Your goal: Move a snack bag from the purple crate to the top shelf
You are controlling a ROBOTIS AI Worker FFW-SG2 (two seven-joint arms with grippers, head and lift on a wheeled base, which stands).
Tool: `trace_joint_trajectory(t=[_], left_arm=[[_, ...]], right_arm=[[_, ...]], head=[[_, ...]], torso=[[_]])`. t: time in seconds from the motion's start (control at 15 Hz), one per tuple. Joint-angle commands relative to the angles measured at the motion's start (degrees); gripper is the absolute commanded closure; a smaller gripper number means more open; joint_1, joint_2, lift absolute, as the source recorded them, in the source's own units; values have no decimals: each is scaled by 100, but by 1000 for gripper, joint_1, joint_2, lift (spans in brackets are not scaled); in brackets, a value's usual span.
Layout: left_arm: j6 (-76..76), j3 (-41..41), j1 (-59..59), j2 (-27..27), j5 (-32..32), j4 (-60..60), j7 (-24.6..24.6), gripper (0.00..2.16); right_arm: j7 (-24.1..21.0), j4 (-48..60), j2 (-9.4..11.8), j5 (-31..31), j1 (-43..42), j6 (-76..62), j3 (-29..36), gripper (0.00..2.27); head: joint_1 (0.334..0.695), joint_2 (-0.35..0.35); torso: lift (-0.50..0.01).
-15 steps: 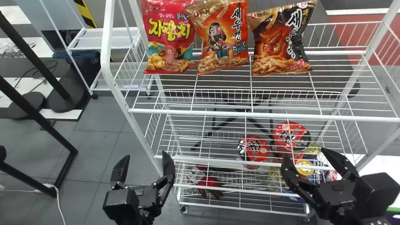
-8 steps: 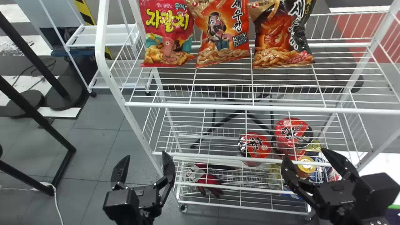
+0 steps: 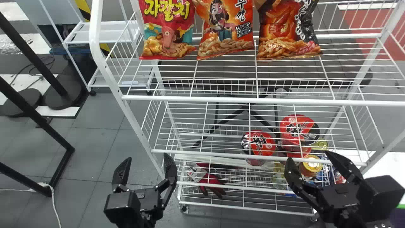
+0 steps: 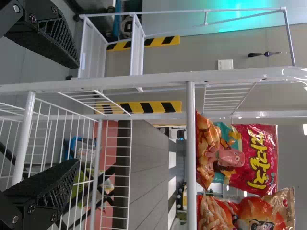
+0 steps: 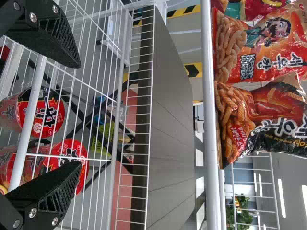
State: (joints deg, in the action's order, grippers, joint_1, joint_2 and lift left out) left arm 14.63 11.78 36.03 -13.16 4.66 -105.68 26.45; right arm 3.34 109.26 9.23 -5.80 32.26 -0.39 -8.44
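The top shelf (image 3: 234,100) of the white wire rack holds a red snack bag (image 3: 168,30), an orange one (image 3: 223,30) and a black-and-orange one (image 3: 284,31), side by side. Below and in front of it, at the lower left of the head view, my left gripper (image 3: 145,167) is open and empty. My right gripper (image 3: 311,166) stands open and empty at the lower right. In the left wrist view the left gripper (image 4: 72,115) has its fingers wide apart, with the red bag (image 4: 252,158) beyond. The right gripper (image 5: 74,115) shows likewise, near the orange bag (image 5: 264,48).
Cup noodles (image 3: 258,144) and cans (image 3: 310,166) stand on lower levels of the rack, with red gloves (image 3: 210,182) at the bottom left. A black metal frame (image 3: 34,122) is at the far left. A white table (image 3: 386,167) lies at the right.
In the head view the rack and its snack bags have shifted upward and grown slightly larger. Both grippers have moved down a little and stay open.
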Motion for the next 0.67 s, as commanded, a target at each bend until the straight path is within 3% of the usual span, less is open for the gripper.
trace_joint_trajectory(t=[0.0,0.6], left_arm=[[0,0,0,6,0,12,0,124],[0,9,9,6,17,-41,0,124]], right_arm=[[0,-10,9,0,0,0,0,90],[0,-62,35,0,-53,88,-35,90]], head=[[695,138],[695,136]], torso=[[-181],[-217]])
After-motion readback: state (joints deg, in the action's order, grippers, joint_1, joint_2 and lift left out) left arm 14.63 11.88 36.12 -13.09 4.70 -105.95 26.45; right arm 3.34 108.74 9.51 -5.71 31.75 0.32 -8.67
